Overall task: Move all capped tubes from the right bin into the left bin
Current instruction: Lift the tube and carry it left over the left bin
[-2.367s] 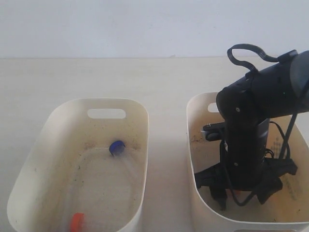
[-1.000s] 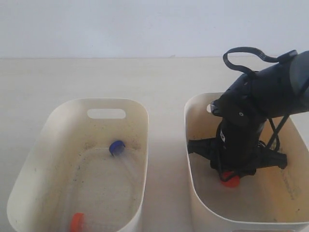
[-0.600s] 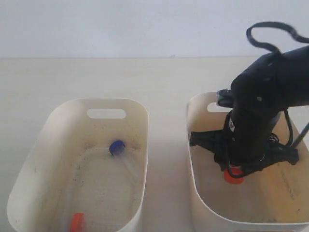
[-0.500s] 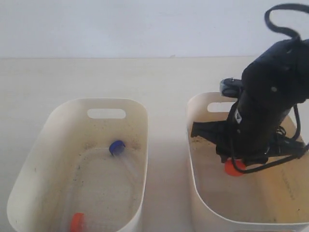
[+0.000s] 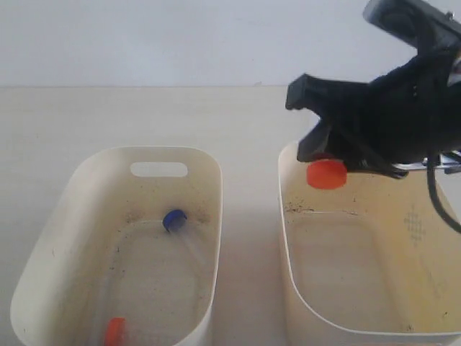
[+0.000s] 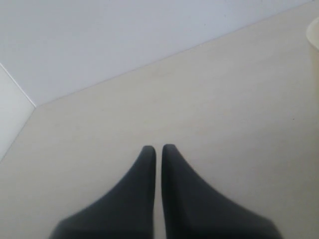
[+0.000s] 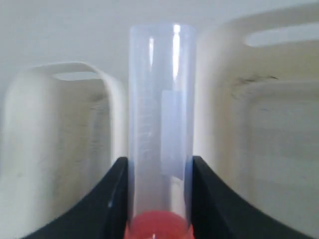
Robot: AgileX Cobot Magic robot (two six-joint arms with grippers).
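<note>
- Your right gripper is clamped on an orange-red-capped tube. The wrist view shows the clear body pinched between both black fingers, with the cap at the camera end.
- In the exterior view that tube hangs in the air over the right bin, up around 11 o'clock on its rim and clear of the floor.
- The left bin sits at 9 o'clock from the right one. Between the tube and it you've got both bins' facing walls, plus a narrow strip of bare table between them.
- Already lying in the left bin are a blue-capped tube toward 12 o'clock and a second orange-red cap down at 6 o'clock.
- The grey dotted diamond mark is on the right bin's 3 o'clock wall.
- Your left gripper has its fingers together, just a thin slit between them. It holds nothing and sits over bare table.
- Hard to see: from the exterior view the gripper hides the held tube's body, so only the cap shows.
- The right arm runs out of frame at 2 o'clock, and the left bin's 6 o'clock rim is cut off.
- The clear bodies of the tubes in the left bin barely show against the speckled floor.
- A sliver of cream rim pokes into the left wrist view. I can't tell which bin it belongs to.
- The two bins behind the tube in the right wrist view are blurry too.
</note>
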